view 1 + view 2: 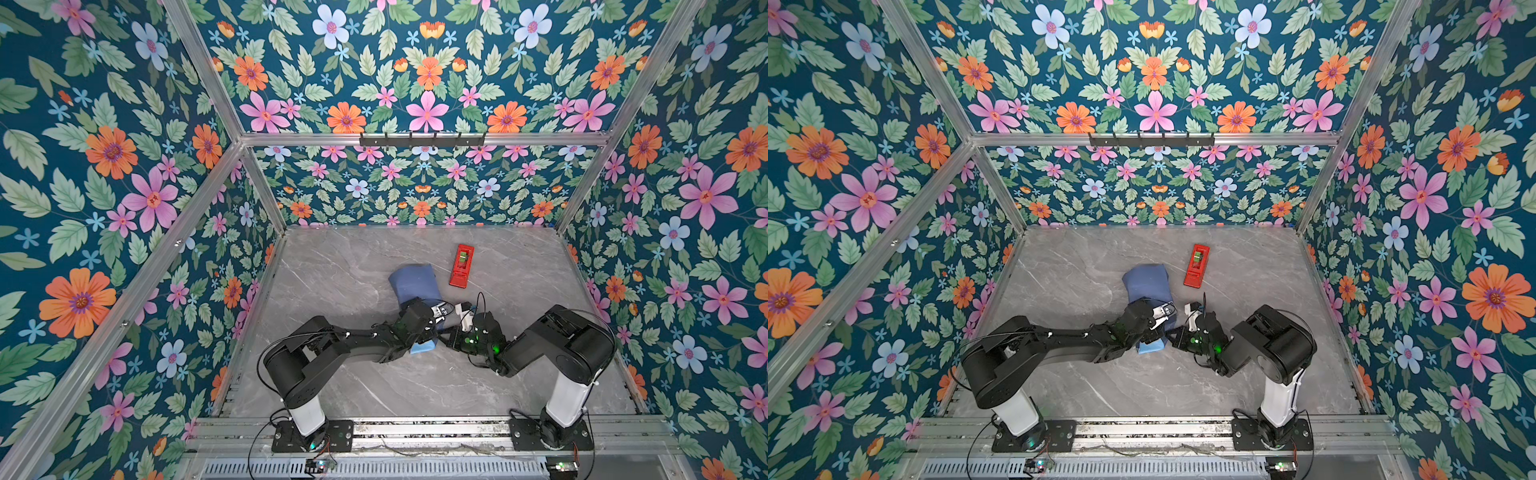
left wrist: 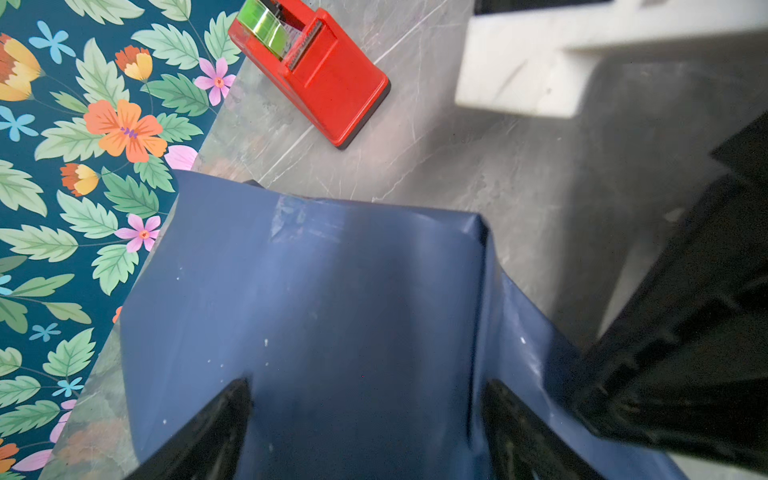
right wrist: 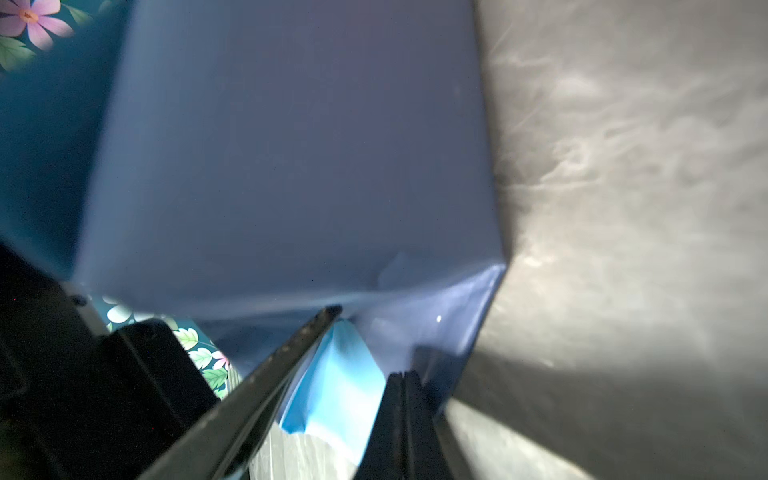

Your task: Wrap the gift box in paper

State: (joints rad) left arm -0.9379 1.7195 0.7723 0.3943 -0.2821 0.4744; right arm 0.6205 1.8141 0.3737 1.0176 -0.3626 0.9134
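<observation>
Marble tabletop (image 1: 332,257), tape dispenser (image 1: 462,266) (red) near paper (image 1: 413,282)

I work over a grey marble-look tabletop (image 1: 353,257), veined in white, evenly lit and faintly glossy. Beyond its far edge rises the back wall (image 1: 424,187). The left wall (image 1: 104,187) and right wall (image 1: 685,199) flank it, all in dark teal wallpaper with pink, orange and pale blue flowers. An aluminium crossbar (image 1: 299,139) spans high above that far edge and carries a black hook rail (image 1: 422,140). Metal mounting rails (image 1: 428,430) lie along its near edge.
</observation>
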